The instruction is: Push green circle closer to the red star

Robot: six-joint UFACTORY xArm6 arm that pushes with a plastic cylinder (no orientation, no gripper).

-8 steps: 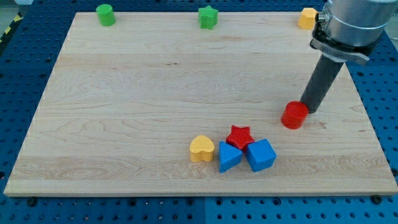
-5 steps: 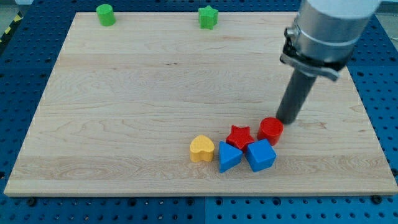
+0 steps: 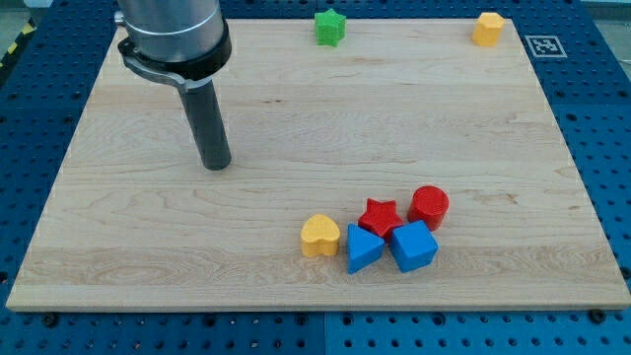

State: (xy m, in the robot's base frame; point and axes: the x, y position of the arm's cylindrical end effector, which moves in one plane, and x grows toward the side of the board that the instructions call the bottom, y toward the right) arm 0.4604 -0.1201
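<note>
The red star point(image 3: 379, 215) lies near the view's bottom, in a cluster with other blocks. The green circle does not show now; the arm's body covers the top left corner where it stood earlier. My tip point(image 3: 217, 166) rests on the board point(image 3: 118, 247) at the left of centre, far to the left of and above the red star. It touches no block.
A red circle point(image 3: 429, 207) sits right of the star. A blue triangle point(image 3: 363, 248) and a blue cube point(image 3: 414, 247) lie just below the star, and a yellow heart point(image 3: 319, 236) to its left. A green star point(image 3: 330, 27) and a yellow block point(image 3: 487, 29) sit at the top edge.
My tip left the red circle, which it had pushed beside the red star, and swept far left across the board. The arm now hides the green circle.
</note>
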